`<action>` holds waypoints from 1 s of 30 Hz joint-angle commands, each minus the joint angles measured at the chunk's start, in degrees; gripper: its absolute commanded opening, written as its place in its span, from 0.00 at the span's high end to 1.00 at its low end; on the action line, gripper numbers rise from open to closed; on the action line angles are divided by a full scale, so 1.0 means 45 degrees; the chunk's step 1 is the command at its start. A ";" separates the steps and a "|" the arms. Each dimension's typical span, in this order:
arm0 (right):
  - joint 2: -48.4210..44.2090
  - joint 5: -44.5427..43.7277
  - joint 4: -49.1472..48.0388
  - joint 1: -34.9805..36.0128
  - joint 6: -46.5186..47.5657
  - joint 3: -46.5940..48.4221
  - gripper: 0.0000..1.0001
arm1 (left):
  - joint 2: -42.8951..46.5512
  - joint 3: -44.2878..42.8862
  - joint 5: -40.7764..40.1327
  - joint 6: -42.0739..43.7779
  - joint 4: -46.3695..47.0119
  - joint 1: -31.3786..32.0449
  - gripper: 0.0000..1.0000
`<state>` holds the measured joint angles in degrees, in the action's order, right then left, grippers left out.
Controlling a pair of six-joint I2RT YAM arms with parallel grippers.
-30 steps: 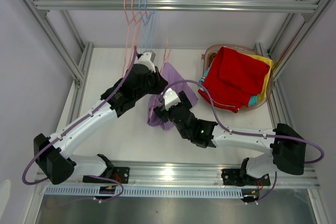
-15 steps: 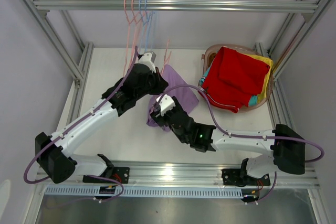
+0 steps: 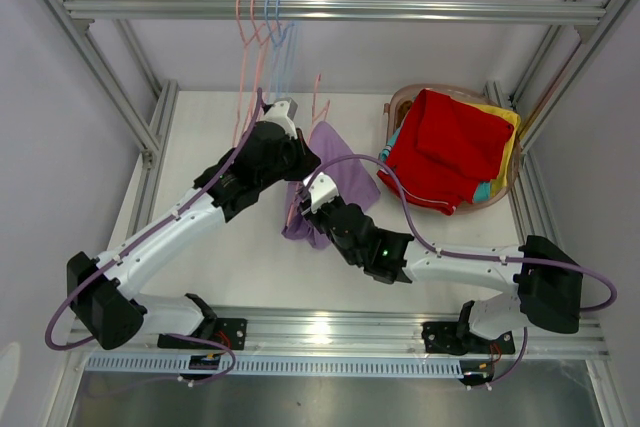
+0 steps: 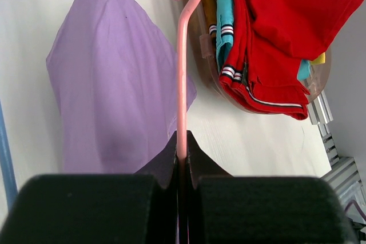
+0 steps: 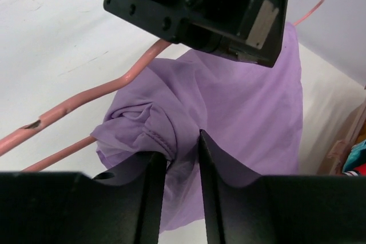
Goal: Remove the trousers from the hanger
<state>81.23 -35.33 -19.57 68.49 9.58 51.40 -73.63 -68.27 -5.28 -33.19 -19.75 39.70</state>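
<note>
The lavender trousers (image 3: 342,175) hang bunched over a pink hanger (image 3: 318,97) just above the table. My left gripper (image 3: 300,160) is shut on the hanger's thin pink rod (image 4: 182,84), which runs up between its fingertips (image 4: 182,141). My right gripper (image 3: 305,209) comes in from the lower right. Its jaws (image 5: 183,147) are closing on a rolled fold of the lavender cloth (image 5: 246,101) beside the hanger's pink arms (image 5: 86,98). Red trousers (image 3: 450,147) lie on top of a heap with teal and yellow cloth in the tub.
The pinkish translucent tub (image 3: 398,107) stands at the back right of the white table. Several bare pink and blue hangers (image 3: 262,27) hang from the aluminium rail (image 3: 420,12) at the back. Frame posts run along both sides.
My right gripper has moved in toward the bunched cloth at the hanger's lower end and its jaws are closing from wide open onto the fold. The left arm has held still.
</note>
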 commanded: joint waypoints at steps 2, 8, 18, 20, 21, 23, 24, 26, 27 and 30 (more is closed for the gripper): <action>0.0113 0.0252 -0.0748 -0.0024 -0.0430 0.0004 0.76 | 0.0033 -0.0592 0.0274 -0.0164 0.0482 -0.0151 0.99; 0.0015 0.0430 -0.0534 -0.0005 -0.0685 0.0238 1.00 | 0.0111 -0.0571 0.0333 -0.0203 0.0501 -0.0249 0.99; -0.1780 -0.0663 0.0832 0.0210 0.0174 0.0551 1.00 | 0.0033 -0.0669 0.0626 -0.0242 0.0443 -0.0444 1.00; -0.2325 -0.0976 0.1144 0.0190 0.0446 0.0571 1.00 | 0.0052 -0.0688 0.0626 -0.0242 0.0443 -0.0444 0.99; -0.2503 -0.1112 0.1204 0.0190 0.0526 0.0551 1.00 | 0.0072 -0.0669 0.0645 -0.0242 0.0443 -0.0444 0.99; -0.2892 -0.1347 0.1457 0.0113 0.0604 0.0493 1.00 | 0.0072 -0.0688 0.0646 -0.0242 0.0443 -0.0444 0.99; -0.3011 -0.1386 0.1536 0.0093 0.0624 0.0473 1.00 | 0.0053 -0.0688 0.0665 -0.0242 0.0443 -0.0444 0.99; -0.3207 -0.1484 0.1673 0.0015 0.0624 0.0415 1.00 | 0.0033 -0.0688 0.0665 -0.0242 0.0443 -0.0444 0.99; -0.3343 -0.1523 0.1693 -0.0005 0.0605 0.0356 1.00 | -0.0006 -0.0650 0.0685 -0.0242 0.0443 -0.0444 0.99; -0.3461 -0.1601 0.1732 -0.0063 0.0546 0.0239 1.00 | -0.0045 -0.0688 0.0685 -0.0222 0.0424 -0.0444 0.99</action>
<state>67.68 -40.05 -10.37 68.62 11.27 51.44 -73.89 -68.79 -2.61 -34.02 -19.88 38.39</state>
